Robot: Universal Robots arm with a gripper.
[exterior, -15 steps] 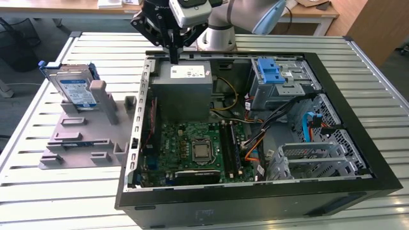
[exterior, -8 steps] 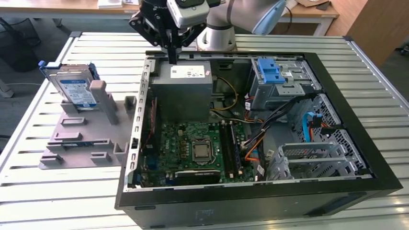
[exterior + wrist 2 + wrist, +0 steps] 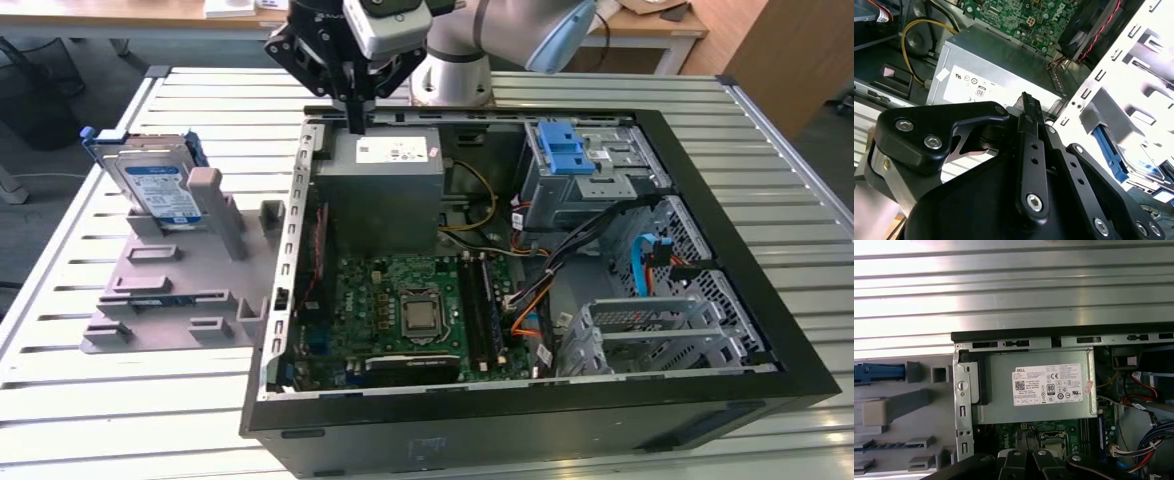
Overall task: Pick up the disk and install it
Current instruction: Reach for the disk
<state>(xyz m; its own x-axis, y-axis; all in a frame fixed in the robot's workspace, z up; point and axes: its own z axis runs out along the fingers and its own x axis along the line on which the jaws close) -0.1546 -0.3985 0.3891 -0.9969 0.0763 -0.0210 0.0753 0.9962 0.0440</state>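
While the gripper (image 3: 358,122) hangs just over the grey box (image 3: 380,170) at the back of the open computer case (image 3: 534,430), its fingers are pressed together and hold nothing. The disk (image 3: 158,190) stands on its edge in a grey holder (image 3: 160,270) on the table (image 3: 134,420), beside the case on the exterior view's left, well apart from the gripper.

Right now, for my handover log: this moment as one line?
gripper: shut, empty, above grey power supply in case | disk: standing in grey fixture, exterior view's left of case | pickup: not yet done
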